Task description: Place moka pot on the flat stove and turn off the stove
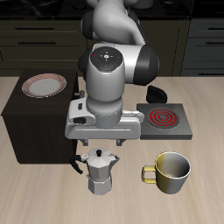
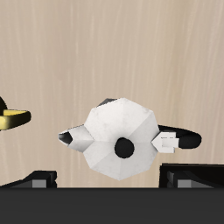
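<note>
A pale wooden table (image 1: 210,175) is seen before dark cabinets. The faceted silver moka pot (image 1: 101,171), with black handle and lid knob, stands upright near the front edge, apart from the stove (image 1: 164,122). The tool (image 1: 102,144) is held open above it, empty.

Front-high exterior view, wrist view straight down — both share moka pot (image 1: 101,171).

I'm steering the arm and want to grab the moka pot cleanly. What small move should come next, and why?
Probably lower straight down. The gripper hangs above the moka pot, and the wrist view shows the moka pot nearly centred below, not yet between the fingers. The flat stove remains bare, its coil red.
</note>
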Motion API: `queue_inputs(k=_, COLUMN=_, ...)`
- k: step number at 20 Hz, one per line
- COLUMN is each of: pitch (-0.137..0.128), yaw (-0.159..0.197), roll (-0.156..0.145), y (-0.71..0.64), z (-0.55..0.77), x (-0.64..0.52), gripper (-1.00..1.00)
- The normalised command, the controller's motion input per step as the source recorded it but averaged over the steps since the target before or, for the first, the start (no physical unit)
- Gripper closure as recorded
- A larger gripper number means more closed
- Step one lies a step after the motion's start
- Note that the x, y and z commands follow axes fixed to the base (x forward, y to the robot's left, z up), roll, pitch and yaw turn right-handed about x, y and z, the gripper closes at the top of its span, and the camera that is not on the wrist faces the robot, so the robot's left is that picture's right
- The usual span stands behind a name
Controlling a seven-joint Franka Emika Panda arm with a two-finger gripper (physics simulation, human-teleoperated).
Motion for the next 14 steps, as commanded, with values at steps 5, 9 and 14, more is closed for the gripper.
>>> queue_inputs(k=5, pitch=0.009, yaw=-0.019, roll=-0.018, y=-0.09, z=-0.07, x=0.05, gripper=-1.00)
queue_inputs(k=9, pitch=0.005, yaw=0.002, roll=0.002, y=-0.02, z=-0.06, x=0.03, gripper=-1.00)
queue_inputs(k=14, pitch=0.016, yaw=-0.014, roll=-0.010, y=-0.06, z=-0.04, x=0.04, gripper=-1.00)
